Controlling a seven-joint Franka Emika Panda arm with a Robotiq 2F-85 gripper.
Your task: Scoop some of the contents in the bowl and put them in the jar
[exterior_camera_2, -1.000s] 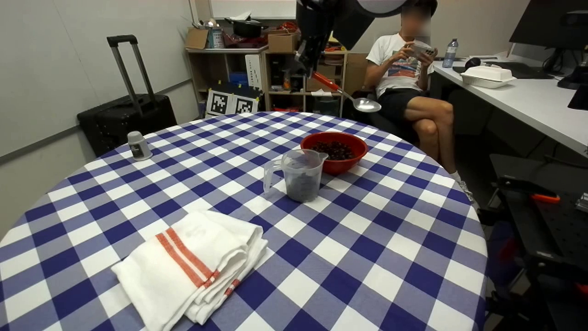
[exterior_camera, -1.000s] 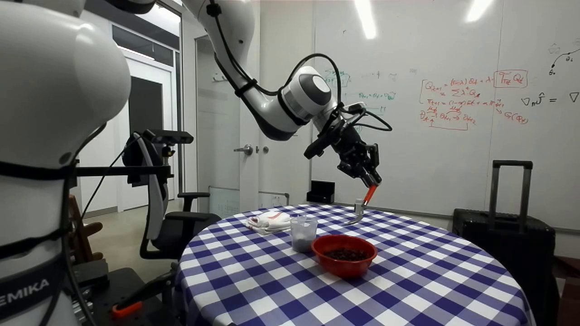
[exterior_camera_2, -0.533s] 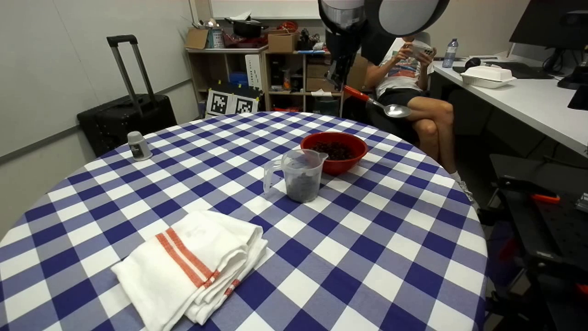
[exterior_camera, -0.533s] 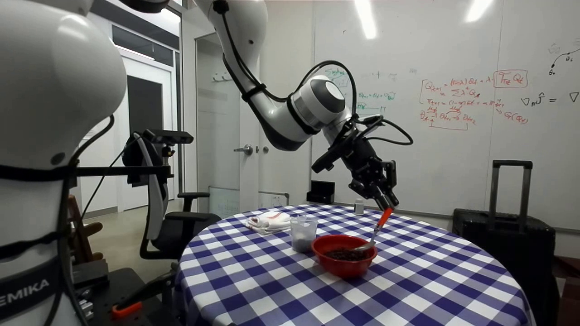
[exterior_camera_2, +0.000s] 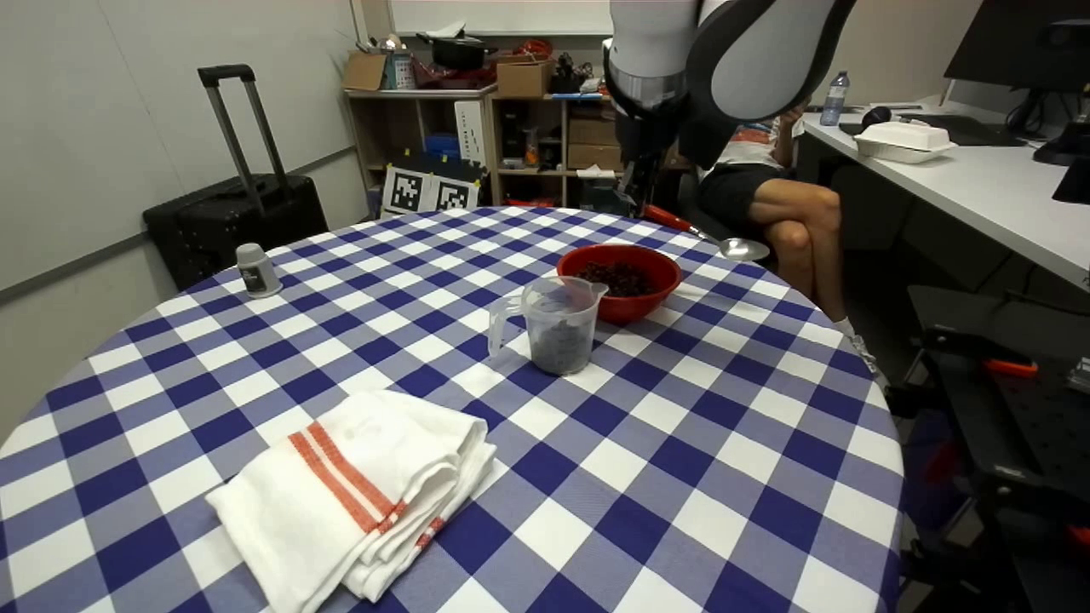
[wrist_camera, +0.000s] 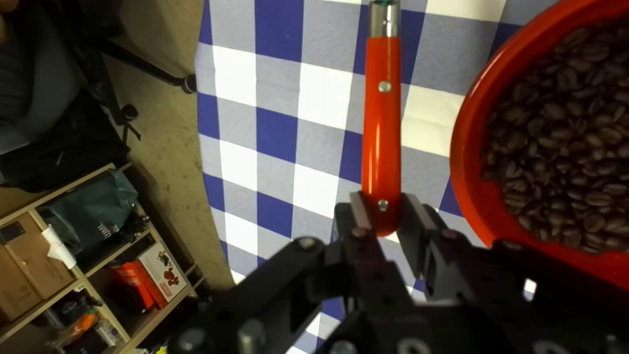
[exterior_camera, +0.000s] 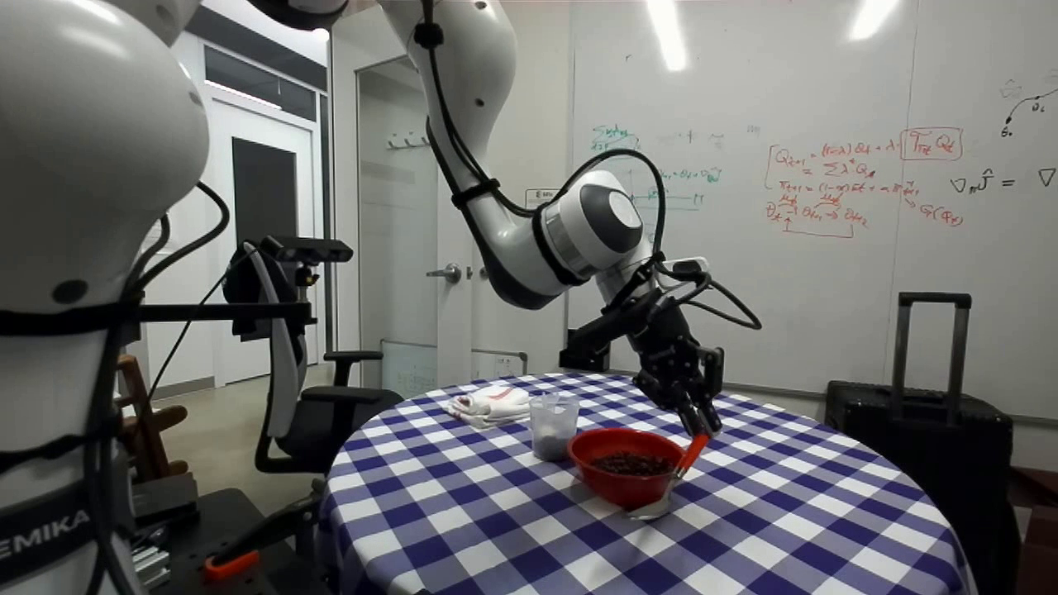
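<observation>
Sitting on the bench (exterior_camera: 769, 537): the glossy red bowl (exterior_camera: 607, 487), which stood upright and was cut off by the frame in the wrist view
Beans: dark brown beans (wrist_camera: 565, 147) covered the bottom of the bowl, lying below its rim
Spoon: a red-gripped spoon (wrist_camera: 382, 128) was outside the bowl, just beside it, tilted with its metal head low; whether that head touched the bench, I could not tell
Tool: the tool (wrist_camera: 382, 211) pinched the spoon near the end of its red grip
Jug: a see-through jug (exterior_camera_2: 562, 332) with a spout stood just beside the bowl, something greyish showing in its lower part; touching or apart, I could not tell
Cloth: a blue-and-white checked cloth (exterior_camera_2: 656, 511) lay under everything
Towel: a folded white towel (exterior_camera_2: 349, 502) with red stripes lay farther from the bowl than the jug
Container: a small pale container (exterior_camera_2: 258, 271) stood near the bench's edge, well apart from the bowl
Suitcase: a black suitcase (exterior_camera: 917, 463) stood beyond the bench, handle raised
Person: a seated person (exterior_camera_2: 792, 204) was partly hidden behind the arm (exterior_camera_2: 651, 38)
</observation>
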